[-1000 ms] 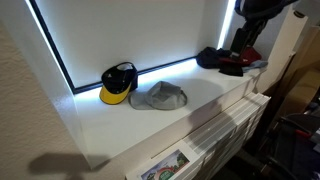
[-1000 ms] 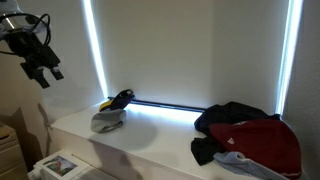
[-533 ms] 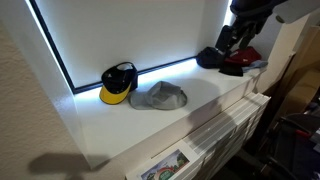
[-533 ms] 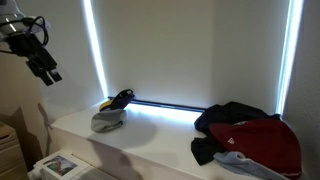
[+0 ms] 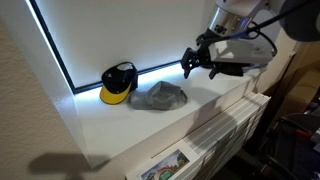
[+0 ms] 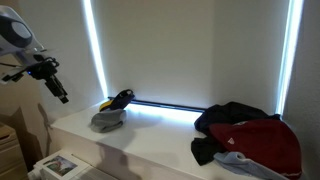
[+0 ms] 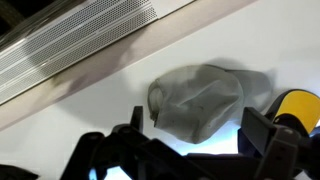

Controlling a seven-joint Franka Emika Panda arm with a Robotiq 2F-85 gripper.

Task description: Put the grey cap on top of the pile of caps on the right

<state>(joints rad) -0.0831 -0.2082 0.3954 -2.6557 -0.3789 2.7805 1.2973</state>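
Observation:
The grey cap (image 5: 160,97) lies limp on the white ledge (image 5: 110,125), next to the black cap with a yellow brim (image 5: 118,83). It shows in both exterior views (image 6: 107,121) and fills the middle of the wrist view (image 7: 200,95). My gripper (image 5: 195,62) is open and empty, hanging in the air above and to the side of the grey cap; it also shows at the edge of an exterior view (image 6: 55,85). In the wrist view the two fingers (image 7: 200,140) frame the cap from above. The pile of caps (image 6: 245,135), black and red, sits at the far end of the ledge, mostly hidden behind the arm in an exterior view.
The ledge runs along a window blind with bright light strips at its edges (image 6: 160,105). A slatted radiator cover (image 5: 230,125) lies below the ledge's front edge and shows in the wrist view (image 7: 80,40). A printed sheet (image 5: 165,165) lies lower down.
The arm has swung toward the grey cap and come lower. The gripper stays open and empty. The caps have not moved.

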